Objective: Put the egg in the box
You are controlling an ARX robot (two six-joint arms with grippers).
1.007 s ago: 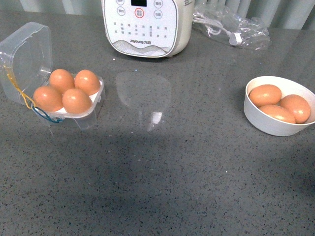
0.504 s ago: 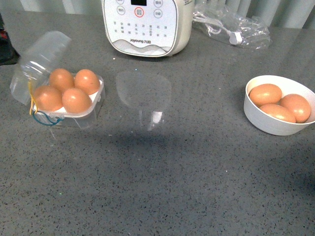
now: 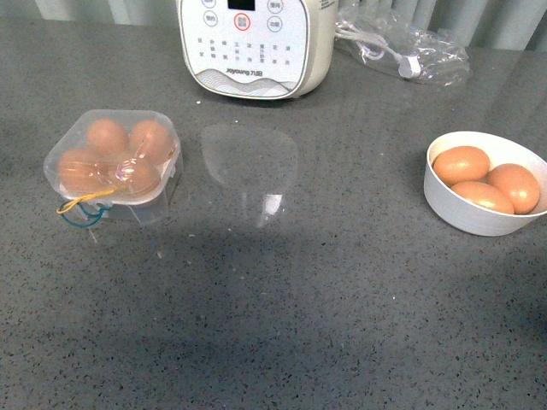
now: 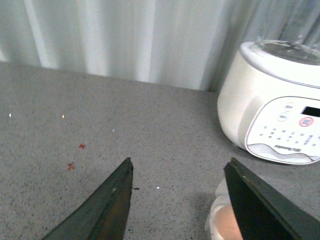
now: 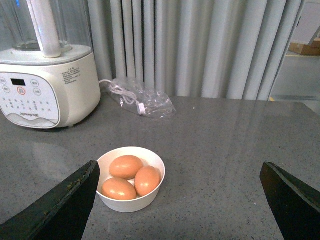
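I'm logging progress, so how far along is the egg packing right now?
Done: the closed box holds four eggs, every cell full. In hand: nothing; left gripper and right gripper are open, empty. Left: seemingly nothing; three eggs sit in the bowl.

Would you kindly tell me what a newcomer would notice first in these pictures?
On the left sits the clear box, lid shut over four orange-brown eggs. Opposite it, at the right, a white bowl holds three more eggs. A white appliance stands at the back.
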